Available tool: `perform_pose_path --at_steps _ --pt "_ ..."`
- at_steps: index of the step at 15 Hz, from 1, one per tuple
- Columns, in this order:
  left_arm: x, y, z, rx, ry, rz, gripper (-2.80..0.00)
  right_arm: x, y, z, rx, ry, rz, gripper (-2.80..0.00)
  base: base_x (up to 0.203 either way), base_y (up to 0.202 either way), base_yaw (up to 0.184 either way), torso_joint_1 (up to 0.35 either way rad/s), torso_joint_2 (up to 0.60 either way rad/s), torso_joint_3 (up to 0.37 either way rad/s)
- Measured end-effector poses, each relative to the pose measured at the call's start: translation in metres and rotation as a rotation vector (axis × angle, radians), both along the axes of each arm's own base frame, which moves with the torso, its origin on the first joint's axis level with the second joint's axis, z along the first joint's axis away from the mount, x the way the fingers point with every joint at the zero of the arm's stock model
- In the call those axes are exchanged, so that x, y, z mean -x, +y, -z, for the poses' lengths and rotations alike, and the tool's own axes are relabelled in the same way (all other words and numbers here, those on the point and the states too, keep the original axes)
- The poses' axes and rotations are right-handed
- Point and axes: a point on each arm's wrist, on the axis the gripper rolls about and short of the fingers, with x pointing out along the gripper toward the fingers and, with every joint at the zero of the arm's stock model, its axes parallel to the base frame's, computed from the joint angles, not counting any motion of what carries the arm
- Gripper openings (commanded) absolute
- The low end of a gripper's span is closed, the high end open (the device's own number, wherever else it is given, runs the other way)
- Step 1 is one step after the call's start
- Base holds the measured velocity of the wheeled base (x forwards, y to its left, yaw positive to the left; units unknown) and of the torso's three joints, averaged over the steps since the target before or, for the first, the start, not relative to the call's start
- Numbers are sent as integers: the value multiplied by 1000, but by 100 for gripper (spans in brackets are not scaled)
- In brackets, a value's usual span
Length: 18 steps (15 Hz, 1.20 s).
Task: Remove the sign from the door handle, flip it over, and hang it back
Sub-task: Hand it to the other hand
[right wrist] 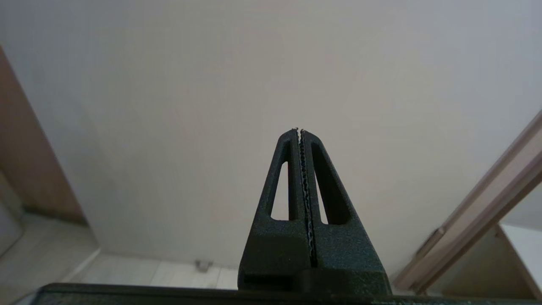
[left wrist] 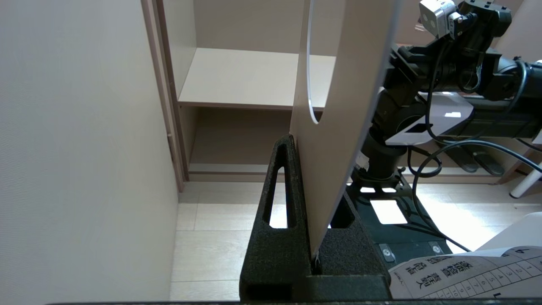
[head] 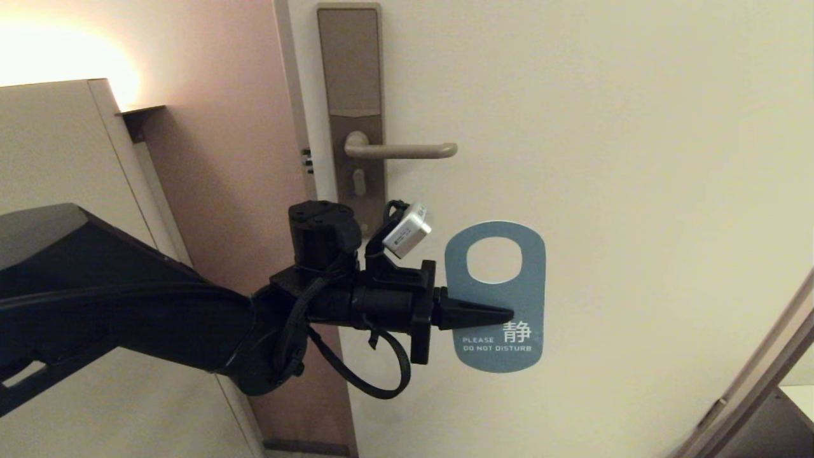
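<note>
Sign (head: 528, 299): flat rounded oblong door hanger, teal-blue face toward the head camera, printed "PLEASE DO NOT DISTURB" beside a white Chinese character. Oval hole at its 12 o'clock end, lettering at its 6 o'clock end. It hangs upright in front of the door (head: 636, 159), off the handle, held in the air at roughly 5 o'clock from the lever's rounded tip.

Items, left to right in the head view:

1. Cabinet (head: 57, 146), pale panel, at 9 o'clock of the scene. The left wrist view shows an open shelf unit (left wrist: 241, 76); its visible compartments hold nothing that can be made out.
2. Left arm, black, reaching in from 8 o'clock. Left gripper (head: 502, 314): fingers clamped narrow on the sign's left edge, just below the oval hole. In the left wrist view the sign (left wrist: 338, 106) stands edge-on between the two fingers (left wrist: 279, 237), its pale reverse side facing the camera.
3. Lock plate (head: 350, 83), tall brown rectangle near the door's edge, at 12 o'clock.
4. Door handle (head: 407, 151): slim beige lever, horizontal, rounded end pointing to 3 o'clock, bare.
5. Door frame (head: 757, 369), slanting strip at 4 o'clock.

Right gripper (right wrist: 301, 178): seen only from its own wrist camera, fingers pressed together with nothing between them, facing the plain door surface (right wrist: 271, 84).
</note>
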Motion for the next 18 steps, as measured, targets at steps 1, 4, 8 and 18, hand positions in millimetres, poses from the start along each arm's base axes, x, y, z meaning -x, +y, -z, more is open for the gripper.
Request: perform_pose_path --at_steps 1,4,8,18 --pt "0 0 0 0 1 1 -280 0 0 0 -1 18 0 -280 0 0 0 0 0 0" --pt "1 -2 2 -3 3 6 -280 1 0 1 -18 36 20 -280 0 0 0 0 0 0" --pt "1 -3 3 -5 6 7 -280 4 -1 6 -52 41 36 -280 0 0 0 0 0 0" --pt "-1 -4 4 12 -10 8 -280 5 -1 7 -37 31 33 -280 0 0 0 0 0 0"
